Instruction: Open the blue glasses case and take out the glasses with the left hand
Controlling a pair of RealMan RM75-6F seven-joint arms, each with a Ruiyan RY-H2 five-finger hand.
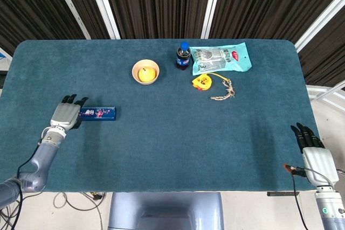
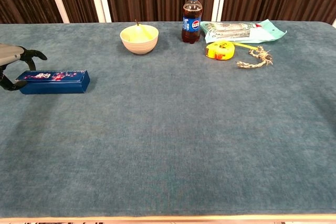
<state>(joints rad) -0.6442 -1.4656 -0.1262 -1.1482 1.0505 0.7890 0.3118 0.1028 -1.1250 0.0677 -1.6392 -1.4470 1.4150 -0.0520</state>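
The long, flat, dark blue glasses case (image 1: 97, 113) with a patterned lid lies closed on the teal felt table (image 1: 178, 133), at the left side and about midway between the near and far edges. The left hand (image 1: 65, 115) is at the case's left end. Its dark fingertips (image 2: 32, 54) arch over the top of that end and a lower digit sits beside the near face. Whether the fingers clamp the case or only rest against it cannot be told from either view; no lift or tilt of the case is visible.

The right hand (image 1: 314, 152) is raised at the near right edge of the table, fingers extended and slightly apart, holding nothing. It is well apart from the case.

Risks from this state:

- Sliding. The case is light in appearance and lies on felt with nothing bracing it. A sideways push from the left hand is likely to move it right rather than release the lid.
- Rotation. Contact is at one end only. Force applied there can swing the far end round and break the grasp.
- Lid seam. The opening edge is not discernible in either view. Pressing on the wrong face only presses the case into the table.
- Spill. If the lid releases abruptly, the glasses can drop out.

The cream bowl (image 1: 145, 72), the cola bottle (image 1: 183, 56), the teal snack bag (image 1: 221, 59), the yellow tape measure (image 1: 202, 82) and the short rope (image 1: 223, 93) are well apart at the far side and pose no obstruction.
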